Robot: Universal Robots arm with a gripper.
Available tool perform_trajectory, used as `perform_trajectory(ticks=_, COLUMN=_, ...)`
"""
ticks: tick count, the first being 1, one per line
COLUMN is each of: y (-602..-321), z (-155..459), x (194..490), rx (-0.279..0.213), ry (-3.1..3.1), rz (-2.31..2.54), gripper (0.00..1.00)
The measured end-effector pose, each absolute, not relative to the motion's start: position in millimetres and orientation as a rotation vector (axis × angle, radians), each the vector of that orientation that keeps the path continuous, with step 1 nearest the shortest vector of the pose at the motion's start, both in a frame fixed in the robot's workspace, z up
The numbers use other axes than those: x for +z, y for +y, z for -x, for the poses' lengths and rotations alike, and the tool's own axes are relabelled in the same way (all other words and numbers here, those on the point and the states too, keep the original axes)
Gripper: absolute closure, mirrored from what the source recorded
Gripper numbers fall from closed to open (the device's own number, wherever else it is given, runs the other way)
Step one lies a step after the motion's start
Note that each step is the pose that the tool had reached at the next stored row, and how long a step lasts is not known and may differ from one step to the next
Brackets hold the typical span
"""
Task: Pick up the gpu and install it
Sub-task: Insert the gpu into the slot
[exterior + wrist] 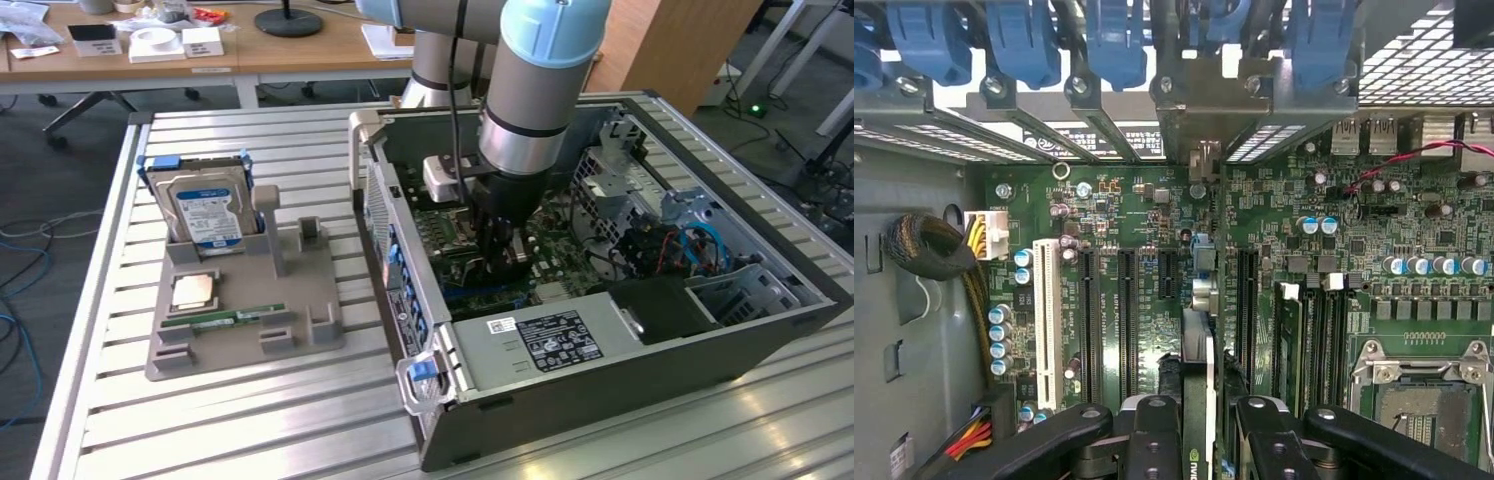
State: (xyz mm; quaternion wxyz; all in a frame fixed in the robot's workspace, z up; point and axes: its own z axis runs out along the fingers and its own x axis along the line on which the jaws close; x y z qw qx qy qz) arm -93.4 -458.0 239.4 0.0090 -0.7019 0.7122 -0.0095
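Observation:
Seen edge-on in the wrist view, the gpu (1197,365) is a thin green board with a black face. It is clamped between my two black fingers (1150,432), so my gripper (1199,425) is shut on it. The card hangs over the green motherboard (1144,210), lined up between two long black expansion slots (1129,310). Its far end points at the case's rear slot openings. In the exterior view my gripper (510,262) reaches down inside the open computer case (601,370), and the card itself is hard to make out there.
Blue slot clips (1019,45) line the case's rear wall. A white slot (1047,320), RAM slots (1314,330), a CPU socket (1424,400) and a cable bundle (929,250) surround the card. Left of the case, a grey holder (240,345) carries a hard drive (203,205) and a RAM stick (240,318).

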Motion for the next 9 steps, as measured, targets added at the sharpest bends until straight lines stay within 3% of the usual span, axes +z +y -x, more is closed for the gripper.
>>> perform_trajectory(ticks=9, y=-458.0, z=94.1, x=239.4, rx=-0.032, ry=2.218, rz=2.197, gripper=0.74)
